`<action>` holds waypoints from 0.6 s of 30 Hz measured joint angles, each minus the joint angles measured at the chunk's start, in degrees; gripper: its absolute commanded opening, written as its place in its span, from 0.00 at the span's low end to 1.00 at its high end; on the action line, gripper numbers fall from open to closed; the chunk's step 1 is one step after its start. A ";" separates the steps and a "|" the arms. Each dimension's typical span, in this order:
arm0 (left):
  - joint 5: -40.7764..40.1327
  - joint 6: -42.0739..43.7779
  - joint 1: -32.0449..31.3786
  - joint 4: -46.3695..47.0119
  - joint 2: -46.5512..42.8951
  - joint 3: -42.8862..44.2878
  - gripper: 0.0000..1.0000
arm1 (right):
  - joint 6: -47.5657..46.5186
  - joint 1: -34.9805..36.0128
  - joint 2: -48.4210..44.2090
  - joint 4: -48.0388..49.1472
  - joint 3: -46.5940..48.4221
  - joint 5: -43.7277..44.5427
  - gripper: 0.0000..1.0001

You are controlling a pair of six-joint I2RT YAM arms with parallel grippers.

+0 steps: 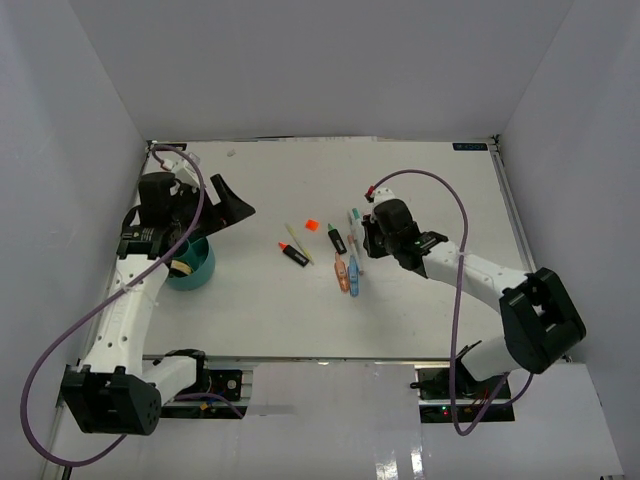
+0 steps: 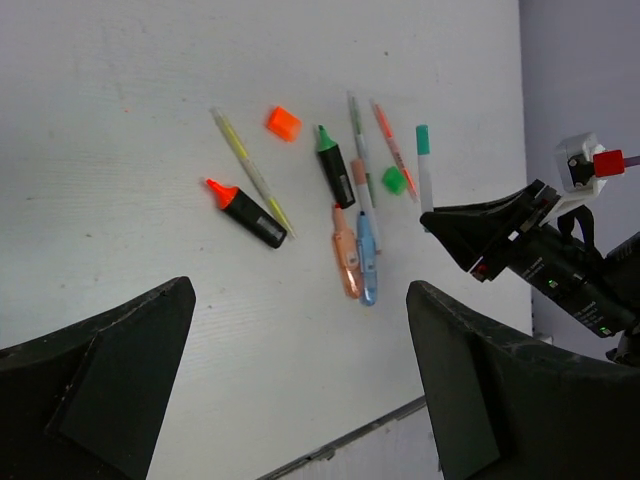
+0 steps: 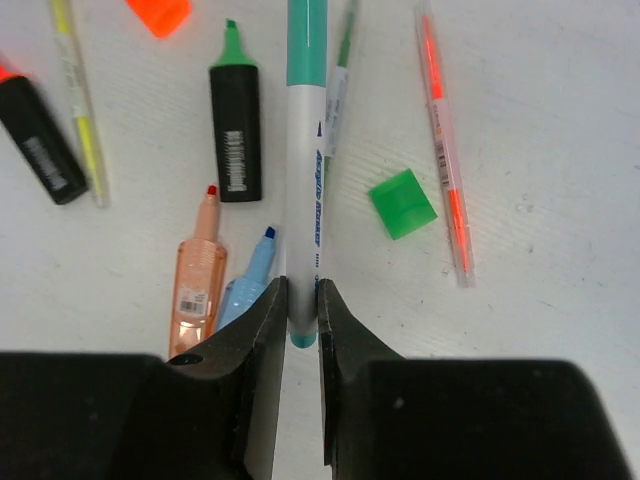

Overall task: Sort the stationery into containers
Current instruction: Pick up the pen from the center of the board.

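A white pen with a teal cap (image 3: 303,150) is held up above the table, and my right gripper (image 3: 302,310) is shut on its near end, both jaws pressed against the barrel. Below it lie a green-capped black marker (image 3: 235,120), an orange-capped black marker (image 3: 35,135), a green square (image 3: 403,203), an orange square (image 3: 160,12), thin yellow (image 3: 80,110) and orange (image 3: 442,140) pens, and peach (image 3: 195,290) and blue (image 3: 245,285) highlighters. My left gripper (image 2: 300,380) hangs open and empty near the teal tub (image 1: 200,268), well left of the stationery.
The stationery cluster (image 1: 335,250) sits mid-table between the arms. The tub stands at the left, partly under my left arm. The table's front edge (image 2: 350,440) runs well clear of the left fingers. White walls enclose the table on three sides.
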 measured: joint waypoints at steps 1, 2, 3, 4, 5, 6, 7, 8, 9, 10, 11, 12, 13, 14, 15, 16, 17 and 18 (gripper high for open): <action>0.70 -0.61 -0.59 0.04 0.28 0.59 0.98 | -0.39 0.11 -1.55 0.42 -0.35 -0.48 0.13; 1.31 -1.33 -1.38 0.09 0.66 1.20 0.98 | -0.76 0.20 -3.15 0.87 -0.68 -1.16 0.13; 1.60 -2.16 -2.51 0.09 1.20 1.81 0.98 | -1.09 0.44 -4.74 1.75 -1.11 -2.19 0.13; 1.79 -2.84 -3.72 0.17 1.79 2.49 0.98 | -1.49 0.81 -6.12 2.45 -1.49 -3.02 0.13; 1.97 -3.58 -5.11 0.31 2.47 3.02 0.98 | -1.99 1.33 -7.56 3.39 -1.86 -4.11 0.13; 1.90 -4.28 -6.62 0.33 3.17 3.56 0.98 | -2.43 1.92 -8.81 4.42 -2.25 -5.16 0.13; 1.86 -5.07 -8.61 0.35 4.13 4.31 0.98 | -2.82 2.47 -9.97 5.35 -2.67 -6.43 0.13; 1.70 -5.70 -10.54 0.44 5.01 4.94 0.98 | -3.41 3.08 -11.39 6.91 -3.37 -8.00 0.13; 1.31 -6.38 -12.26 0.55 5.77 5.49 0.98 | -3.80 3.52 -12.59 8.17 -4.00 -9.53 0.13; 0.85 -7.06 -14.14 0.63 6.62 6.25 0.98 | -4.09 3.93 -13.55 9.11 -4.50 -11.08 0.13; 0.33 -7.65 -15.89 0.90 7.43 6.88 0.98 | -4.37 4.24 -14.32 10.16 -4.92 -12.33 0.13; -0.33 -8.37 -17.53 1.42 8.26 7.41 0.98 | -4.76 4.48 -14.95 11.06 -5.09 -13.77 0.13; -0.94 -9.11 -19.17 1.86 9.01 7.87 0.98 | -5.03 4.55 -15.30 11.91 -5.14 -14.84 0.13; -1.51 -9.73 -20.65 2.23 9.66 8.24 0.98 | -5.25 4.61 -15.52 12.85 -5.14 -15.80 0.13; -2.25 -10.34 -21.97 2.58 10.23 8.61 0.98 | -5.40 4.63 -15.67 13.75 -5.16 -16.76 0.13; -2.86 -11.02 -23.21 2.99 10.97 9.03 0.97 | -5.46 4.72 -15.78 14.56 -5.25 -17.57 0.13; -3.50 -11.65 -24.17 3.32 11.65 9.40 0.96 | -5.46 4.72 -15.91 15.23 -5.38 -18.29 0.13; -4.28 -12.26 -25.16 3.61 12.44 9.88 0.94 | -5.44 4.72 -16.06 15.98 -5.68 -18.97 0.13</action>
